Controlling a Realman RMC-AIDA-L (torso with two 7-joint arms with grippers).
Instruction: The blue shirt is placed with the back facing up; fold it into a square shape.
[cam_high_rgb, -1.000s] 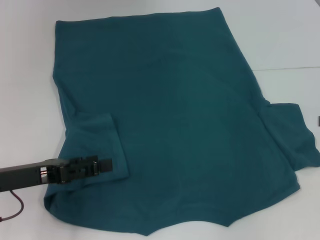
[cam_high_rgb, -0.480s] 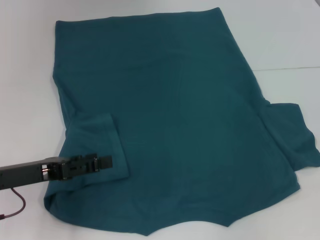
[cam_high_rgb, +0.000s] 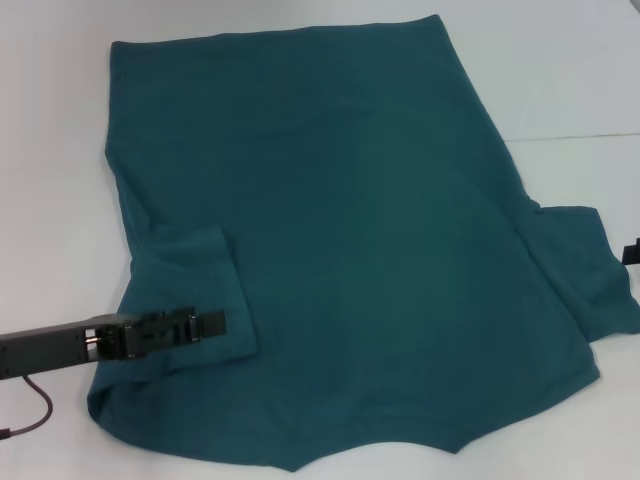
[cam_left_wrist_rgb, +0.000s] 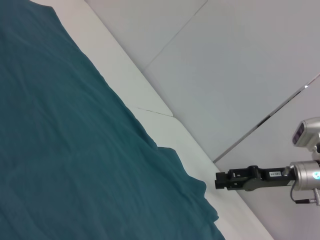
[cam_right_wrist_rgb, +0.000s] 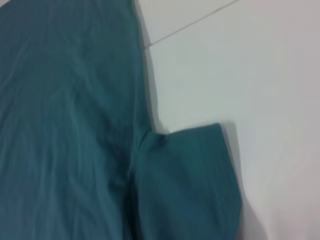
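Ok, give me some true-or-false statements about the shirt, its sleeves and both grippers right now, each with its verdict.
1. The blue shirt lies spread flat on the white table. True.
2. The left sleeve is folded in over the body. True.
3. The right sleeve is folded in as well. False: it sticks out sideways on the table.
4. The left gripper is over the folded sleeve. True.
5. The right gripper is above the shirt's middle. False: only a sliver shows at the head view's right edge, beside the right sleeve.

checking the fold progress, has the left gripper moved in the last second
No, barely at all. In the head view the left gripper is about where it was, its tip still just inside the folded sleeve's edge on the blue shirt.
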